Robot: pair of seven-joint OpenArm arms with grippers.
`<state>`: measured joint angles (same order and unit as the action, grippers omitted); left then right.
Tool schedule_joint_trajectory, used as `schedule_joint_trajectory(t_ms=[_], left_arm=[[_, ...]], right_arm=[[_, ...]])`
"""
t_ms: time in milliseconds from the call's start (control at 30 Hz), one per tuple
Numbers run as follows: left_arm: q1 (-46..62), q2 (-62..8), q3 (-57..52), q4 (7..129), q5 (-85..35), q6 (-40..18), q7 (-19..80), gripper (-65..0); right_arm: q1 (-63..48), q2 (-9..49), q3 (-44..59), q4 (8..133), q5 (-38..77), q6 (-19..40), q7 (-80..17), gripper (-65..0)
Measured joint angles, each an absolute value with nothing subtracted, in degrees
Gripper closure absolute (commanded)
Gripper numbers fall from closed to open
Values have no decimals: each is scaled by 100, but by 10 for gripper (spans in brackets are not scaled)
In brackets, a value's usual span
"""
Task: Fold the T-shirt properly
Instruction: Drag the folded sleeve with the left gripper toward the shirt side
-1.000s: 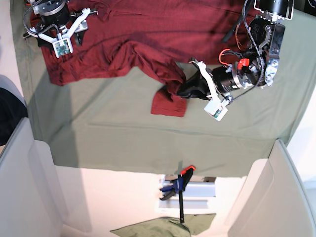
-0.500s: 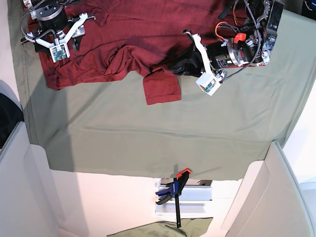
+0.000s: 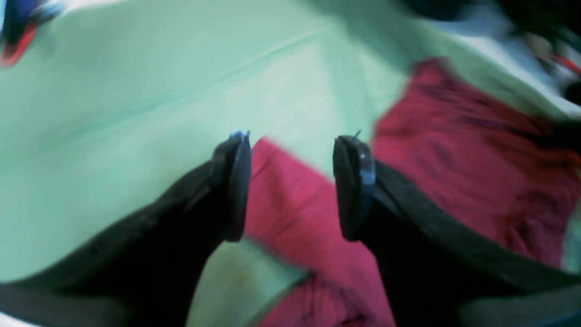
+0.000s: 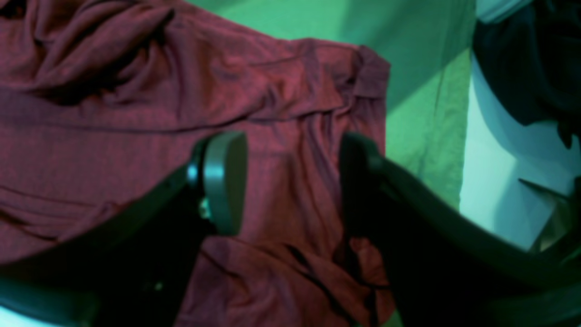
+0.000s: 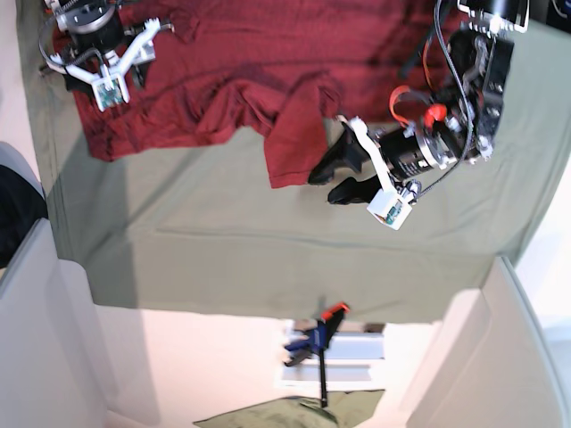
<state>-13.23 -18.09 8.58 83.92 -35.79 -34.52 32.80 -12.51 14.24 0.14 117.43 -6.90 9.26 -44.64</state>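
The dark red T-shirt (image 5: 250,62) lies crumpled across the far side of the table. One sleeve (image 5: 293,138) reaches toward the front. My left gripper (image 5: 332,178) is open just right of the sleeve's end and holds nothing. In the blurred left wrist view its open jaws (image 3: 292,181) straddle the sleeve's end (image 3: 290,213), with more shirt (image 3: 463,159) to the right. My right gripper (image 5: 111,62) is open above the shirt's far left corner. In the right wrist view it (image 4: 290,181) hovers over wrinkled shirt fabric (image 4: 136,136).
An olive-green cloth (image 5: 268,250) covers the table; it also shows in the right wrist view (image 4: 422,122). A blue and orange bar clamp (image 5: 314,339) hangs below the front edge. Pale panels stand at the front left (image 5: 36,321) and front right (image 5: 508,348).
My left gripper held the sleeve and carried it toward the shirt. It has now opened, let the sleeve drop, and pulled back toward the front. My right gripper stayed open, hardly moving.
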Motion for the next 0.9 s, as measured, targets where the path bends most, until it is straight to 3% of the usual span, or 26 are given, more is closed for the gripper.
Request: schedule_joint_trajectory(t_ms=[67, 200, 267, 467, 500, 600, 667, 800, 900], left_arm=[[-1557, -1601, 856, 7660, -3594, -3402, 3304, -330], [-2084, -1138, 864, 6101, -3382, -2703, 3236, -330], [-2292, -1015, 867, 5511, -3437, -2731, 3192, -329], [-2373, -961, 856, 5124, -3564, -2790, 3015, -324], [-2368, -950, 854, 5124, -3562, -2790, 3015, -301], [-2364, -917, 851, 5124, -3459, -2812, 3061, -88], [-2344, -875, 851, 5120, -3448, -2993, 3111, -6], [-2281, -825, 816, 5288, -3378, -3291, 3153, 0], [-2257, -829, 515, 5861, -3452, -3857, 3468, 0]], right_arm=[[-1253, 1422, 14, 11743, -690, 926, -4464, -327], [-1253, 1411, 14, 11743, -687, 926, -4466, -327], [-1267, 1415, 14, 11743, -690, 926, -4469, -327], [-1269, 1413, 14, 11743, -690, 926, -4488, -327], [-1269, 1413, 14, 11743, -690, 926, -4491, -327], [-1269, 1413, 14, 11743, -690, 926, -4488, -327], [-1269, 1413, 14, 11743, -690, 926, -4488, -327], [-1269, 1413, 14, 11743, -692, 926, -4482, -327], [-1271, 1413, 14, 11743, -696, 926, -4482, -327]])
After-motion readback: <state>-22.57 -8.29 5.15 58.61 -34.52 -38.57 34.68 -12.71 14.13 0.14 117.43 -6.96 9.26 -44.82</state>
